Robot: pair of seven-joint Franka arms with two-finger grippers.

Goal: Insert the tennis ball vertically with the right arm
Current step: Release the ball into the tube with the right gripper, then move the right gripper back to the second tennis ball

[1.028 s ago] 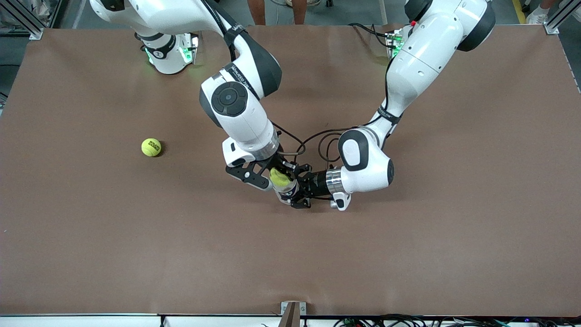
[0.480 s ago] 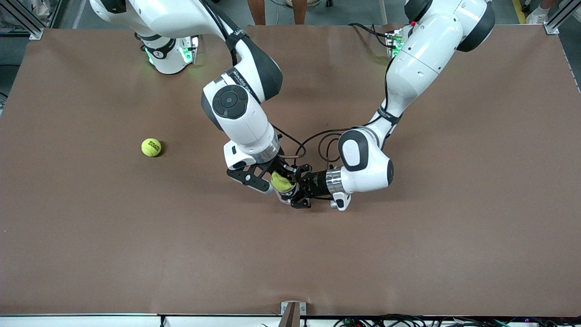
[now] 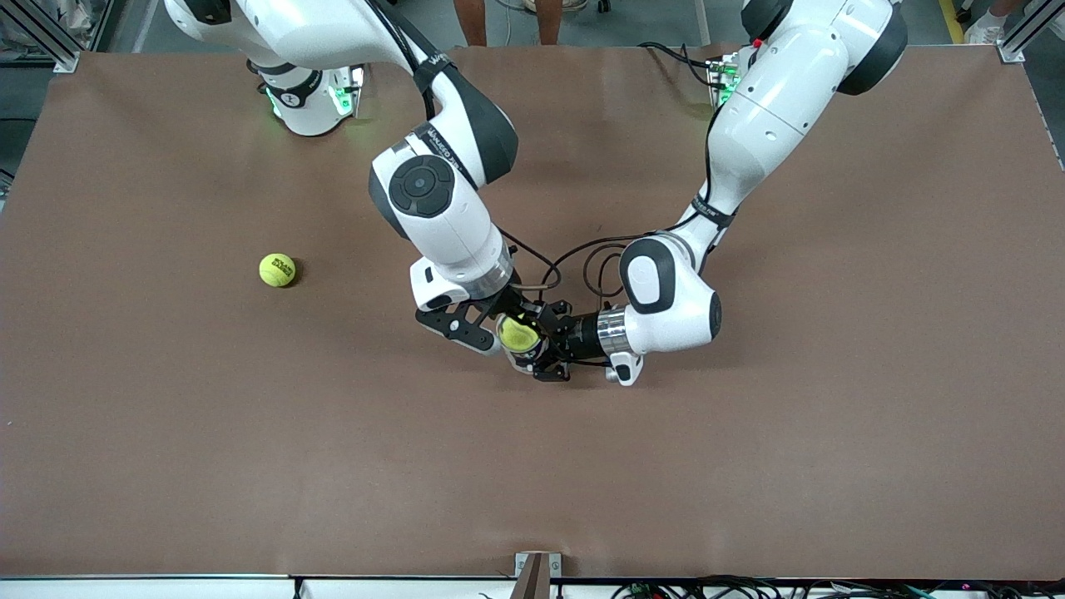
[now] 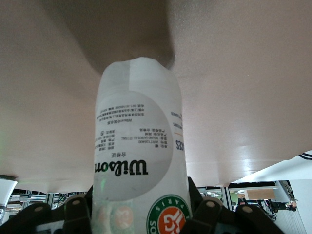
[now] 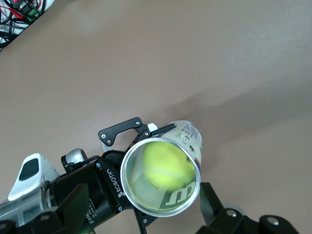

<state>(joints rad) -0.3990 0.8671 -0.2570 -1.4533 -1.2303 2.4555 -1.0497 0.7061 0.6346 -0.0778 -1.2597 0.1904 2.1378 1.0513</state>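
Observation:
A clear Wilson tennis ball can (image 3: 527, 359) stands upright in mid-table. My left gripper (image 3: 542, 348) comes in from the side and is shut on the can; it fills the left wrist view (image 4: 139, 146), with the gripper (image 4: 141, 219) closed round it. A yellow tennis ball (image 3: 518, 333) sits inside the can's open mouth, seen through the rim in the right wrist view (image 5: 163, 165). My right gripper (image 3: 507, 320) hangs over the can mouth (image 5: 161, 170), open, with its fingers (image 5: 214, 209) apart on either side of the rim and off the ball.
A second yellow tennis ball (image 3: 277, 269) lies on the brown table toward the right arm's end. Black cables (image 3: 574, 258) loop between the two wrists. The arm bases (image 3: 308, 91) stand at the table's top edge.
The ball has dropped from between my right gripper's fingers into the can mouth. The right wrist shifted slightly toward the can. The left arm has not moved.

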